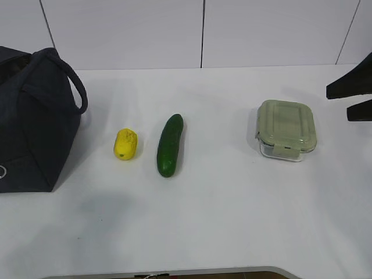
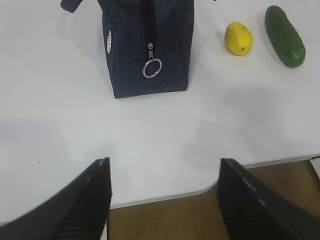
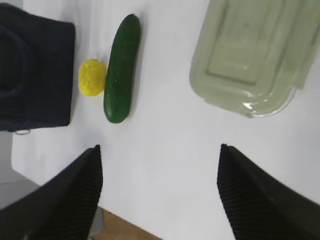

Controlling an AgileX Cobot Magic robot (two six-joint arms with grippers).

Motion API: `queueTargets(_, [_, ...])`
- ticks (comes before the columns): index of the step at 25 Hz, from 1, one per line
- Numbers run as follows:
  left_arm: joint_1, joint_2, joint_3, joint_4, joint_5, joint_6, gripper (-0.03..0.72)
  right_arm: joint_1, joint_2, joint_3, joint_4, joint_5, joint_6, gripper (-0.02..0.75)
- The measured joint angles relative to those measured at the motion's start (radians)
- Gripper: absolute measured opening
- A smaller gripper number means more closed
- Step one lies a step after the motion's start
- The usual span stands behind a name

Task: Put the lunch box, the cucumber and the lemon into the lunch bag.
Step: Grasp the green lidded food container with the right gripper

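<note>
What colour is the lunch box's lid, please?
Sage green; the ribbed snap-on lid shows best in the exterior view.

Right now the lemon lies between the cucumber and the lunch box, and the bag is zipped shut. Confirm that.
Not quite: the lemon lies between the cucumber and the lunch bag, as the exterior view shows; the lunch box sits apart on the cucumber's other side. The bag's zipper is open, too.

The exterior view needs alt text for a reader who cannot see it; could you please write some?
On a white table, from left to right: a navy bag, a lemon, a cucumber and a green-lidded lunch box. The open right gripper enters at the right edge.
</note>
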Motion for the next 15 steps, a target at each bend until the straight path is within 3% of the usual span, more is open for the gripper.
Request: queueTargets(15, [0.000, 0.000, 0.000, 0.000, 0.000, 0.000, 0.485, 0.000, 0.296, -0.200, -0.004, 0.041, 0.020, 0.573])
